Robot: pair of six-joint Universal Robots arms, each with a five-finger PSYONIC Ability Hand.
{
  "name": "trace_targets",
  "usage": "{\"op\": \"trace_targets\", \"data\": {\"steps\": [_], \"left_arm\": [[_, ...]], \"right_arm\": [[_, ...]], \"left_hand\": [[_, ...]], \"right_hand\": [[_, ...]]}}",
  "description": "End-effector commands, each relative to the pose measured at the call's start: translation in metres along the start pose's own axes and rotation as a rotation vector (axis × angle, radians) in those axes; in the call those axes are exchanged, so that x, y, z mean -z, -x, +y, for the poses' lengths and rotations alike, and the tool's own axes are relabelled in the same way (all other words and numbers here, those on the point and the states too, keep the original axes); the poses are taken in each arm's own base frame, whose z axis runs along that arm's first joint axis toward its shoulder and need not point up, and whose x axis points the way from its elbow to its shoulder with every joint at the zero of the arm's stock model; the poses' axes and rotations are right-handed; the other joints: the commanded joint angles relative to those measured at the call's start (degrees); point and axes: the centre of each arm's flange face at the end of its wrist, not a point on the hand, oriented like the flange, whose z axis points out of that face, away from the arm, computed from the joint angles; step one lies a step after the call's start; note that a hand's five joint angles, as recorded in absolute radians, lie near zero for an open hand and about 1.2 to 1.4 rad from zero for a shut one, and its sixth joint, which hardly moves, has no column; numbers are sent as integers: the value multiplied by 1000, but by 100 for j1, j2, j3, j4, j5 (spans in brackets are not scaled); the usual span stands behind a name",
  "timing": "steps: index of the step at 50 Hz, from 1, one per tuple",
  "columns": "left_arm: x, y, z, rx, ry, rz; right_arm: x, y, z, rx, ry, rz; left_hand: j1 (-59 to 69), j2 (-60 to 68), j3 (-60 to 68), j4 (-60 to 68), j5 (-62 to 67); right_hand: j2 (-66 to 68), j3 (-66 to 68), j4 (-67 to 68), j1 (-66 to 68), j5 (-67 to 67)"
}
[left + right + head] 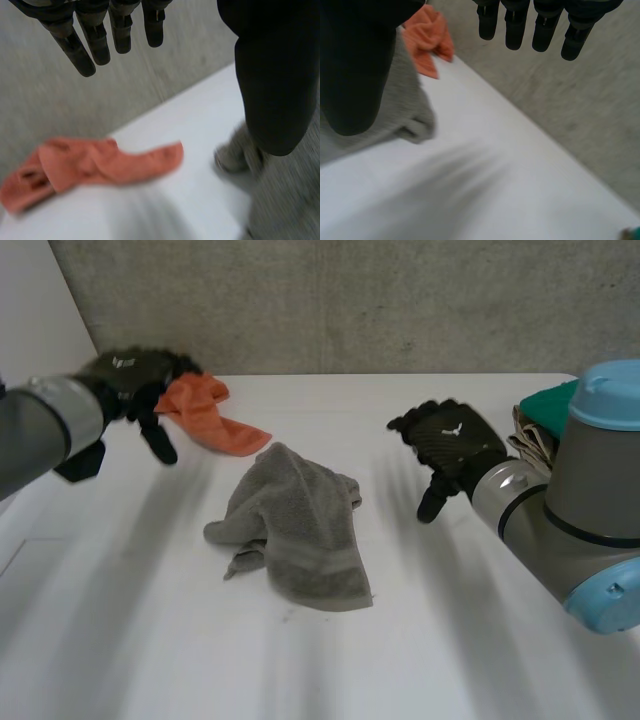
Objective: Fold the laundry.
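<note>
A crumpled grey towel [295, 525] lies in the middle of the white table [150, 640]. An orange cloth [205, 412] lies bunched at the back left, seen too under my left palm as the orange cloth [95, 162]. My left hand [135, 380] hovers just left of the orange cloth, open, its fingers [85, 42] straight and holding nothing. My right hand [450, 440] floats to the right of the grey towel, open and empty, its fingers [540, 27] straight. The grey towel [402, 107] sits beside its thumb, as does the grey towel [245, 152] by my left thumb.
Folded laundry, a green piece [545, 400] over a beige one [530, 440], is stacked at the table's right edge behind my right arm. A grey concrete wall [350, 300] runs along the table's back edge.
</note>
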Motion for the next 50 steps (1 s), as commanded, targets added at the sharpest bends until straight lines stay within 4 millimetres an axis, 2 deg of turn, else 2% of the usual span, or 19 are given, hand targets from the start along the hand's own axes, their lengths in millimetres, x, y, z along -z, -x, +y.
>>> {"op": "trace_targets", "data": {"steps": [1,6,13,14,16,18,19,20,22,23,26,30,32,37,39,44,46,47,50], "left_arm": [[-14,7,67,33,191,66],[-32,8,94,-6,222,138],[-47,-19,120,-11,251,302],[-48,-21,121,-12,258,304],[-50,-23,124,-21,283,283],[-51,-24,123,-27,287,264],[-50,-26,118,-35,280,250],[-49,-27,115,-39,273,243],[-45,-31,106,-36,259,237],[-37,-36,94,-23,234,239],[-22,-46,69,7,172,249],[13,-72,25,71,26,270],[23,-89,15,104,-19,284],[27,-126,16,152,-55,320],[24,-144,24,156,-47,346],[4,-180,47,141,-23,410],[-4,-181,52,143,-12,406],[-7,-178,52,145,-10,397],[-9,-167,47,148,-19,367]], "right_arm": [[2,37,20,-343,134,-90],[1,73,35,-533,192,-139],[-21,112,47,-671,155,-119],[-24,117,48,-681,152,-118],[-30,124,50,-683,153,-110],[-32,124,51,-676,160,-94],[-33,119,51,-665,162,-53],[-33,114,50,-658,162,-23],[-32,100,42,-645,131,48],[-29,81,28,-625,79,116],[-24,52,-1,-567,-27,165],[-19,15,-40,-318,-190,142],[-20,6,-50,-159,-228,112],[-30,-18,-42,50,-180,159],[-36,-32,-30,119,-123,216],[-56,-43,8,221,-10,230],[-65,-38,24,242,17,201],[-74,-35,37,258,33,189],[-81,-37,44,273,33,198]], "left_hand": [[-116,-182,-208,-145,-283],[-116,-182,-208,-145,-283],[71,5,-21,42,-96],[423,357,331,394,256],[2503,2437,2411,2473,2335],[4655,4589,4563,4626,4488],[6530,6465,6438,6501,6363],[6880,6814,6788,6851,6713],[6884,6818,6792,6855,6717],[6884,6818,6792,6855,6717],[6884,6818,6792,6855,6717],[6884,6818,6792,6855,6717],[6884,6818,6792,6855,6717],[6884,6818,6792,6855,6717],[6099,6033,6007,6070,5932],[1111,1045,1019,1082,944],[465,399,373,436,298],[44,-22,-48,15,-123],[-116,-182,-208,-145,-283]], "right_hand": [[-234,-203,-216,-279,-244],[-234,-203,-216,-279,-244],[-154,-122,-135,-199,-164],[350,381,368,305,339],[2531,2563,2549,2486,2521],[5352,5384,5371,5308,5342],[6752,6783,6770,6707,6741],[6766,6797,6784,6721,6755],[6766,6797,6784,6721,6756],[6766,6797,6784,6721,6756],[6766,6797,6784,6721,6756],[6766,6797,6784,6721,6756],[6766,6797,6784,6721,6756],[6766,6797,6784,6721,6756],[6766,6797,6784,6721,6756],[6766,6797,6784,6721,6756],[6766,6797,6784,6721,6756],[6264,6296,6282,6219,6254],[3143,3175,3161,3098,3133]]}}
